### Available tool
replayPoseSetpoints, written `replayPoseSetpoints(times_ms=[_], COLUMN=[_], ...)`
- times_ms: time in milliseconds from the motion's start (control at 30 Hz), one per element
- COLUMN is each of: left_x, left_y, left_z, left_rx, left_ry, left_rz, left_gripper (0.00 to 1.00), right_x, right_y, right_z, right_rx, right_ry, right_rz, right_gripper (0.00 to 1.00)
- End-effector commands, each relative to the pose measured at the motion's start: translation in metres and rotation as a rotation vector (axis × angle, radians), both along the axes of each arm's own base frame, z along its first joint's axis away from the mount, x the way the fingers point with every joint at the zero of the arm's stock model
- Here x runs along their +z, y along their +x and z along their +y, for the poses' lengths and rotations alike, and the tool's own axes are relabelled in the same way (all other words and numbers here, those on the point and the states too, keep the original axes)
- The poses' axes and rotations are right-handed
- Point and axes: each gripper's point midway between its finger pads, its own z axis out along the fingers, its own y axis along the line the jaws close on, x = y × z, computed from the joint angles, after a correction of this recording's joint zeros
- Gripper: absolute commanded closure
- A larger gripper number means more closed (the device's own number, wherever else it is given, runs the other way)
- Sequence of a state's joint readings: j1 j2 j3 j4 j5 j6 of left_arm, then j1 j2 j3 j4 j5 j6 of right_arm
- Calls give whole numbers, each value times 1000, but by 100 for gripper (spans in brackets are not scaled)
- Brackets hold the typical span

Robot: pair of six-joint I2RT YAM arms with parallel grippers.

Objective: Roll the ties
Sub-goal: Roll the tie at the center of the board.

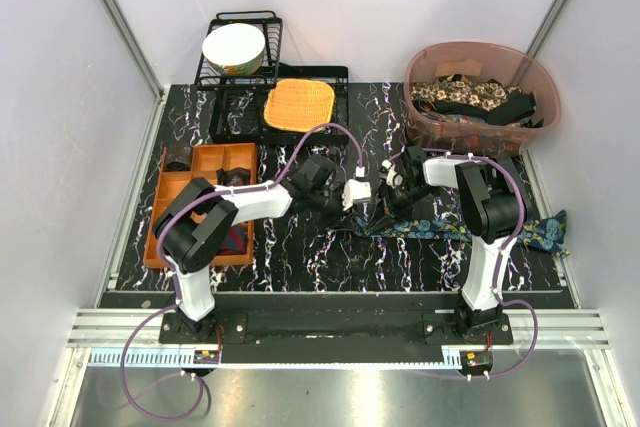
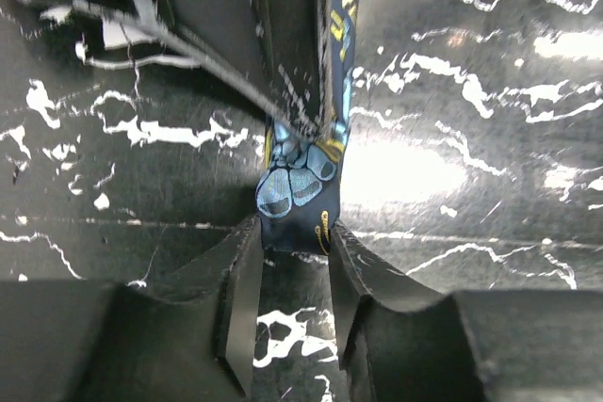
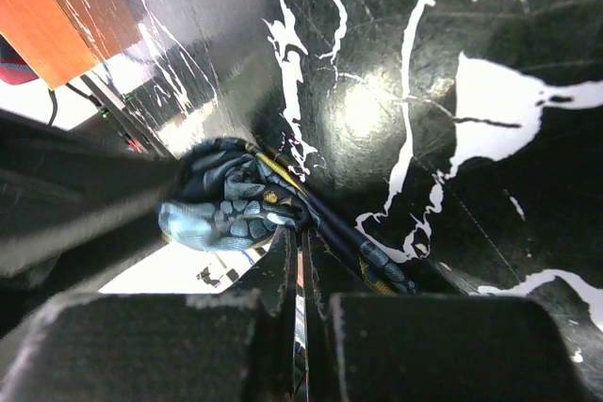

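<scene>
The tie, dark blue with a teal and yellow print, lies stretched across the right half of the black marbled table, running from the middle out to the right edge, where its wide end lies close beside the right arm. Its narrow end near the table's centre is folded over into a small bundle. The left gripper has that bundle between its fingertips: the jaws stand a narrow gap apart, and each inner face touches an edge of the fabric, so it looks to be pinching the tie. The right gripper comes in from the other side with its jaws pressed together and nothing visible between them. Its tips meet the tie just beside the bundle, where the flat strip leads away. Whether they press the cloth down I cannot tell. The two grippers are close together over this one spot. At the back right, well apart from them, a pink tub holds a heap of cloths. On the left stands an orange tray with compartments. At the back centre an orange woven mat lies just beside a black wire rack holding a pale bowl.
</scene>
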State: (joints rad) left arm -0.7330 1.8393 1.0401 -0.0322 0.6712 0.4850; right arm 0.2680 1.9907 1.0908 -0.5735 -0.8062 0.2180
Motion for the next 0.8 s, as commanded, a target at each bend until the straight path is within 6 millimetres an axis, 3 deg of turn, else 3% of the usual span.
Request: replayPoseSetpoints(times_ms=[0, 100, 300, 467, 767], left_x=[36, 33, 4, -20, -39], left_y=[-2, -2, -6, -13, -25], left_z=[-34, -43, -50, -39, -17], left_rx=[-60, -59, -47, -53, -105], left_ry=[-111, -108, -62, 3, 91], left_rz=[-8, 17, 86, 108, 82], left_gripper=[67, 67, 66, 64, 59], right_x=[-37, -36, -37, -37, -36], right_y=[6, 6, 6, 6, 7], right_z=[-17, -17, -16, -16, -16], right_rx=[11, 12, 10, 11, 10], right_ry=[-150, -147, -147, -143, -140], right_rz=[-42, -44, -39, -36, -47], right_gripper=[100, 100, 100, 100, 100])
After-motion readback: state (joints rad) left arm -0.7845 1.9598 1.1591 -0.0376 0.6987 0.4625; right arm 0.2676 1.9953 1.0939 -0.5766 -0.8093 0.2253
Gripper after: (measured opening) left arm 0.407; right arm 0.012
